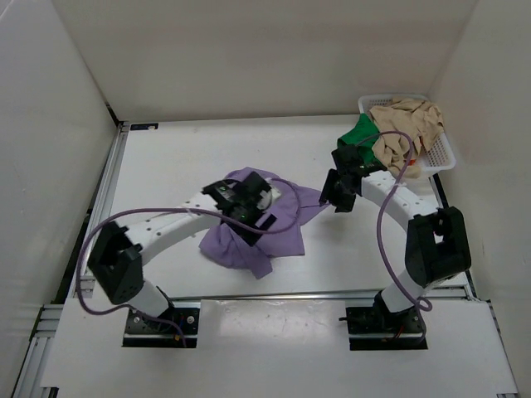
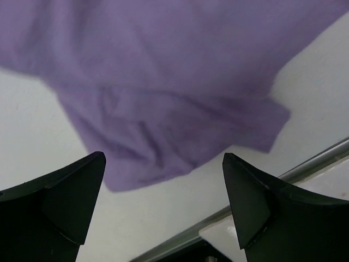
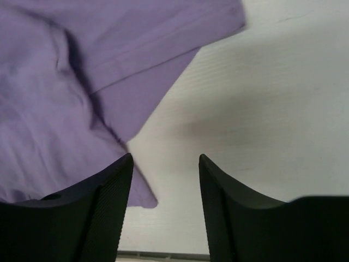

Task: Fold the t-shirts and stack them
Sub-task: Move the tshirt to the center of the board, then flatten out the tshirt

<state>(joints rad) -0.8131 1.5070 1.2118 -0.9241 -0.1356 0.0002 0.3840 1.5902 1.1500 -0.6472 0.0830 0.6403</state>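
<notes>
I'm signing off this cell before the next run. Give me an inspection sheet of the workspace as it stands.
Surface: white table, no marks seen on the bare parts.
Job's things: lavender t-shirt crumpled and unfolded mid-table; tan t-shirt in the white basket at the far right corner; green t-shirt hanging over its left edge; a bit of an orange-red one showing in the basket.
Clutter: nothing seen.
Grippers: left gripper above the lavender t-shirt, jaws wide, empty; right gripper at its right edge, jaws apart, empty.
Cables: a purple cable loops along each arm.
Surroundings: white walls; metal frame rail.
</notes>
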